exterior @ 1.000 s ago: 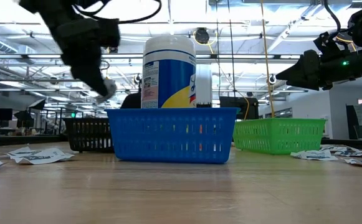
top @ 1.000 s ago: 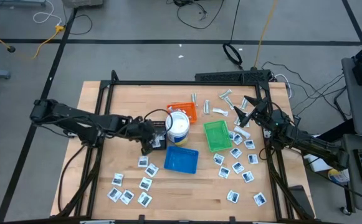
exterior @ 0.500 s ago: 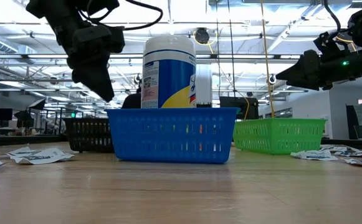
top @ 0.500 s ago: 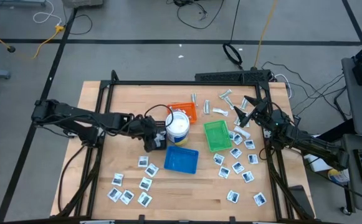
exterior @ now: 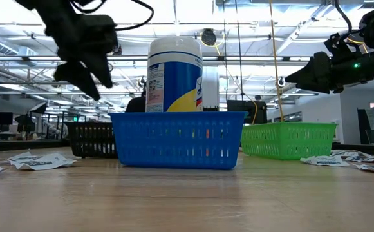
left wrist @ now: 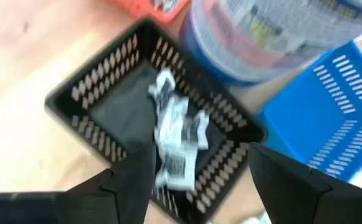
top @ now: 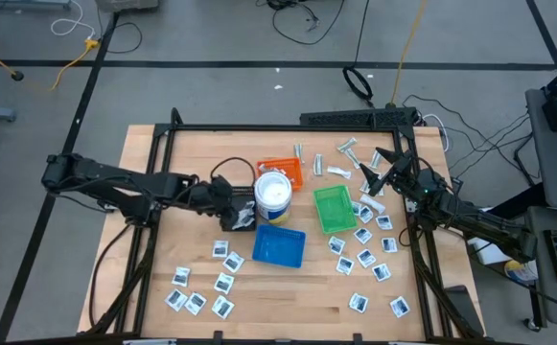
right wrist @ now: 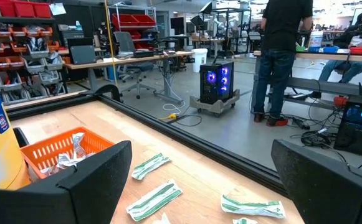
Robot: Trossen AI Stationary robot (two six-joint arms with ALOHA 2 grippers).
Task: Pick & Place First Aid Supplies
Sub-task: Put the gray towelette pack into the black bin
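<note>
Two fingers of left gripper (left wrist: pixel 196 171) spread apart, nothing held, hovering over black tray (left wrist: pixel 81 102). White packet (left wrist: pixel 176 134) lying loose inside that tray, crumpled. Tray sits just beside white tub (top: pixel 273 195) and blue tray (top: pixel 279 246). Right gripper (top: pixel 382 169) wide open, empty, raised near far right table edge above wrapped strips (right wrist: pixel 152 199). More packets (top: pixel 199 290) scattered on near table (top: pixel 153 259) area.
</note>
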